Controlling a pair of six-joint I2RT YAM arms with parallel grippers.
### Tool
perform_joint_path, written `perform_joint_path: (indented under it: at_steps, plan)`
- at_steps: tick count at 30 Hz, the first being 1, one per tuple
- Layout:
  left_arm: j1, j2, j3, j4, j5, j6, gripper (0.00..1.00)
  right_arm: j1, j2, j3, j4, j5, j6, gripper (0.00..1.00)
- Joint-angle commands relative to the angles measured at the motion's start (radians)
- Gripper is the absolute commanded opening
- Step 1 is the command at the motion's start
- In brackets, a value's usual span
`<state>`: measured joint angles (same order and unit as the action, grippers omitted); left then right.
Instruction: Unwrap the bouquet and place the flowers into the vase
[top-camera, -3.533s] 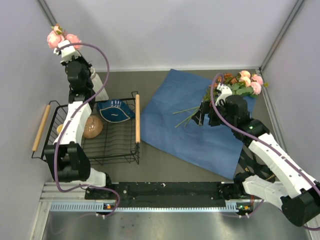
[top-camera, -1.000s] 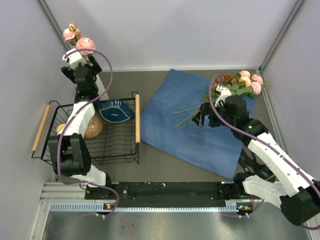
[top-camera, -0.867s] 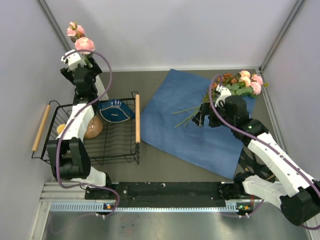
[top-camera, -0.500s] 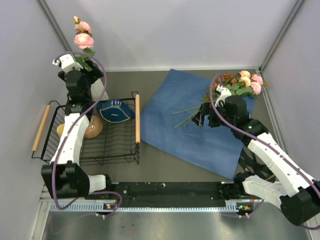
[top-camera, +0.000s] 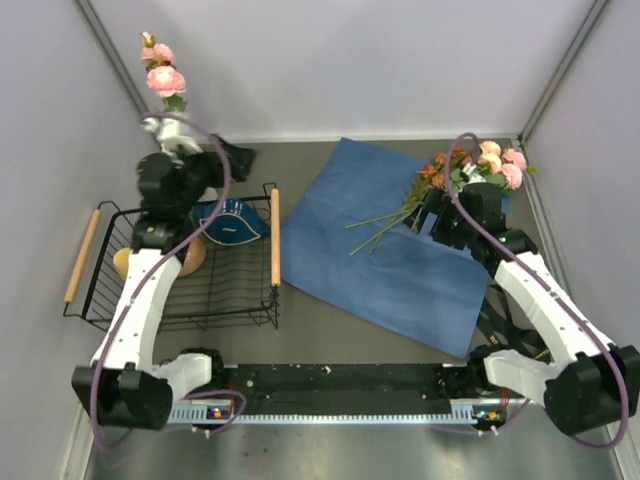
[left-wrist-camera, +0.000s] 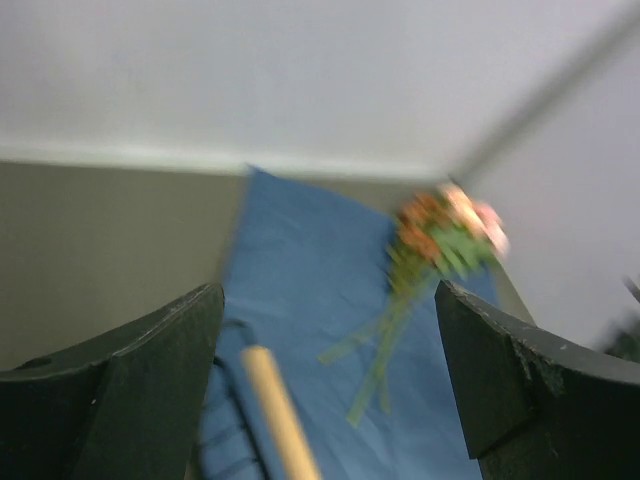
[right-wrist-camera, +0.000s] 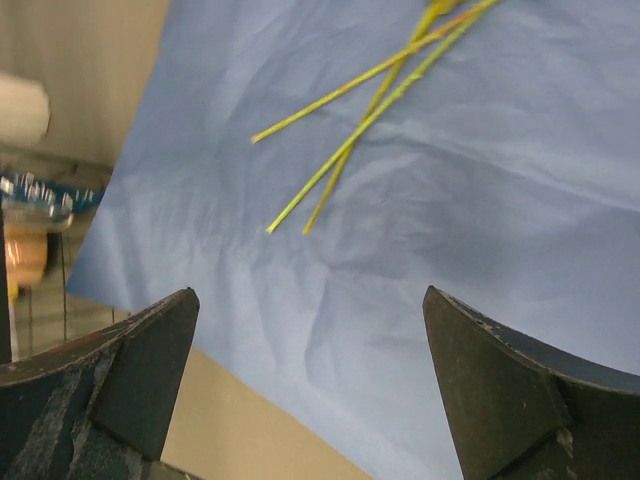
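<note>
Two pink flowers (top-camera: 164, 78) stand upright at the back left corner. The vase under them is hidden behind my left arm. My left gripper (top-camera: 238, 158) (left-wrist-camera: 330, 345) points right, away from them, open and holding nothing. The rest of the flowers (top-camera: 478, 165) (left-wrist-camera: 440, 235) lie on the flat blue paper (top-camera: 400, 275) (right-wrist-camera: 470, 200) at the back right, their green stems (top-camera: 385, 225) (right-wrist-camera: 365, 115) pointing left. My right gripper (top-camera: 430, 212) (right-wrist-camera: 310, 310) hangs open over the paper, just beside the stems and not touching them.
A black wire rack (top-camera: 215, 300) with wooden handles (top-camera: 275, 236) stands at the left. It holds a blue bowl (top-camera: 228, 222), a brown bowl (top-camera: 186, 256) and a yellow cup (top-camera: 120, 259). Grey walls close in the back and both sides.
My left gripper has let go of the pink flowers and swung right and down, leaving them standing. My right gripper has shifted a little back and right over the stems.
</note>
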<state>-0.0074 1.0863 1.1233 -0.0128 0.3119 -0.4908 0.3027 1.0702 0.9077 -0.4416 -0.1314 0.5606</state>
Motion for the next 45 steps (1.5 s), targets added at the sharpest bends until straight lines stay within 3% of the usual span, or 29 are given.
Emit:
perform_joint_path:
  at_steps: [1, 5, 9, 13, 16, 20, 24, 26, 30, 32, 37, 39, 45]
  plan:
    - [-0.216, 0.098, 0.030, -0.018, 0.216, 0.004, 0.91, -0.114, 0.060, 0.008, 0.033, 0.056, 0.197, 0.94]
    - [-0.414, 0.196, 0.058, -0.016, 0.246, 0.032, 0.91, -0.232, 0.161, 0.007, 0.076, 0.073, 0.280, 0.86]
    - [-0.517, 0.259, 0.089, -0.018, 0.279, 0.035, 0.89, -0.298, 0.308, -0.004, 0.223, 0.026, 0.346, 0.73]
    - [-0.597, 0.299, 0.099, -0.052, 0.270, 0.055, 0.89, -0.343, 0.453, 0.086, 0.297, 0.064, 0.357, 0.65]
    - [-0.614, 0.313, 0.095, -0.073, 0.257, 0.044, 0.87, -0.365, 0.564, 0.140, 0.352, 0.079, 0.400, 0.64]
    - [-0.615, 0.297, 0.093, -0.102, 0.248, 0.061, 0.86, -0.378, 0.701, 0.230, 0.392, 0.056, 0.433, 0.54]
    - [-0.615, 0.262, 0.109, -0.171, 0.196, 0.129, 0.87, -0.379, 0.804, 0.295, 0.423, 0.055, 0.449, 0.54]
    - [-0.615, 0.244, 0.116, -0.193, 0.161, 0.147, 0.87, -0.379, 0.853, 0.333, 0.426, 0.049, 0.450, 0.43]
    - [-0.617, 0.227, 0.115, -0.216, 0.131, 0.173, 0.88, -0.379, 0.909, 0.382, 0.426, 0.062, 0.455, 0.41]
    - [-0.615, 0.221, 0.116, -0.223, 0.130, 0.178, 0.88, -0.379, 0.919, 0.399, 0.411, 0.072, 0.456, 0.32]
    - [-0.615, 0.218, 0.116, -0.236, 0.122, 0.192, 0.88, -0.379, 0.935, 0.398, 0.397, 0.101, 0.467, 0.31]
    - [-0.617, 0.221, 0.121, -0.240, 0.119, 0.198, 0.88, -0.382, 0.948, 0.407, 0.392, 0.104, 0.460, 0.22]
    - [-0.615, 0.215, 0.128, -0.256, 0.113, 0.199, 0.88, -0.381, 0.970, 0.424, 0.392, 0.096, 0.458, 0.22]
